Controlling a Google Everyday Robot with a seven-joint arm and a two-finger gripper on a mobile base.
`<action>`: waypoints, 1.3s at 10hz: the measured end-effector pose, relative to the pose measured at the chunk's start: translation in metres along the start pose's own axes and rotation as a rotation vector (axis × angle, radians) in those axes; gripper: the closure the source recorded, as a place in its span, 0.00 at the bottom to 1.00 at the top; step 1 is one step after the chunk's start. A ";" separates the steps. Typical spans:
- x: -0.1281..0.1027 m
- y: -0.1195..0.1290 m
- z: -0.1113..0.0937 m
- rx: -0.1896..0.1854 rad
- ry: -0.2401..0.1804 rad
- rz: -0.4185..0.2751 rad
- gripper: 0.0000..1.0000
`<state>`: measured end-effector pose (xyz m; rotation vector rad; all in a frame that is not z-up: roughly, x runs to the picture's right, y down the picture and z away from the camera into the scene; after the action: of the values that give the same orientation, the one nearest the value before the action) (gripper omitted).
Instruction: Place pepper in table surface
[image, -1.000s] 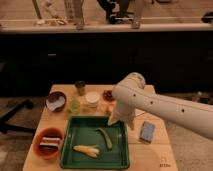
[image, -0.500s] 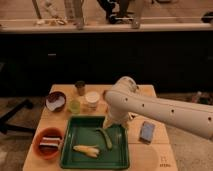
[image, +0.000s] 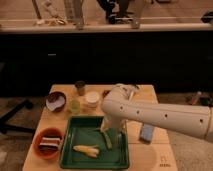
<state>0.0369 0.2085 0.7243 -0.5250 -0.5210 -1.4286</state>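
The dark green pepper (image: 107, 140) lies in the green tray (image: 68, 156) on the light wooden table surface (image: 145, 152), right of the tray's middle. A pale yellow banana-like piece (image: 86, 149) lies to its left. My gripper (image: 113, 133) hangs from the white arm that reaches in from the right. It is low over the tray, above the pepper's upper end. Its fingers (image: 105, 125) stand apart above the pepper and hold nothing. The arm hides the tray's back right corner.
Behind the tray stand a dark red bowl (image: 55, 100), a brown cup (image: 80, 87), a white cup (image: 92, 97) and a green cup (image: 74, 106). An orange bowl (image: 48, 143) sits left of the tray. A bluish packet (image: 146, 132) lies to its right.
The arm has swung left and down. The gripper has dropped from above the tray's back right part to just over the pepper. The objects have not moved.
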 end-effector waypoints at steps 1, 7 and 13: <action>-0.001 -0.002 0.004 -0.003 0.006 -0.002 0.30; -0.002 -0.024 0.032 -0.024 0.001 -0.060 0.30; -0.011 -0.069 0.059 -0.071 -0.040 -0.148 0.30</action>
<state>-0.0340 0.2493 0.7649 -0.5824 -0.5512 -1.5850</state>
